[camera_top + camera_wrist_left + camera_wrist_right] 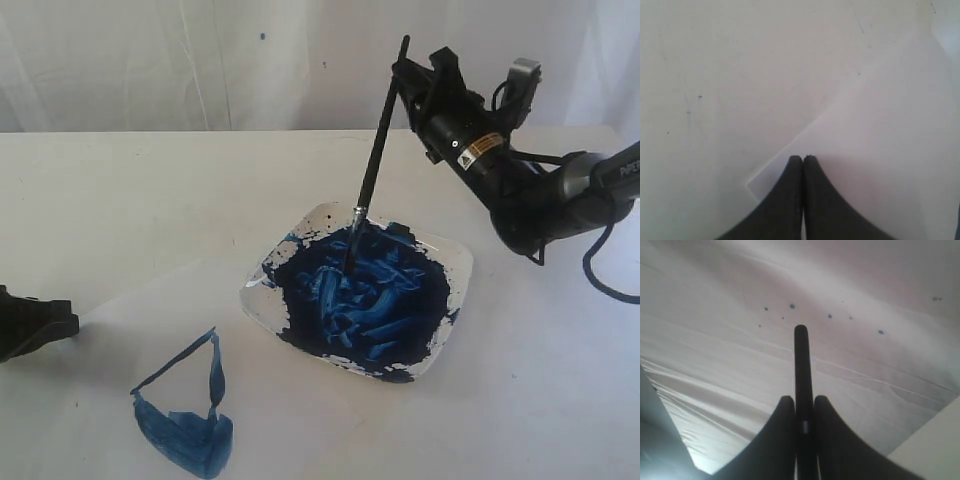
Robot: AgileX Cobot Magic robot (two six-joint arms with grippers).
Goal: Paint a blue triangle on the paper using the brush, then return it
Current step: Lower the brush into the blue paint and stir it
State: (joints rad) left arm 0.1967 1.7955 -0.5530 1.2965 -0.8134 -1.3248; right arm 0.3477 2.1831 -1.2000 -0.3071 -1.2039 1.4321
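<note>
- Blue triangle: lying nearest, on the paper.
- Left gripper: resting at the paper's corner, jaws pressed together, empty.
- Brush: leaning, tip dipping into the plate.
- Right gripper: pinching the handle top. Lowering it gently before releasing seems advisable.

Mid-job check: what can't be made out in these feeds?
Brush bristles: exterior view, buried in the plate's blue paint.
Blue triangle: exterior view, lowest part cut by the bottom edge.
Left gripper: exterior view, mostly cut by the left edge.
Paper outline: exterior view, too faint against the white table.
Right wrist view: only brush handle and right gripper; plate, paper out of frame.
</note>
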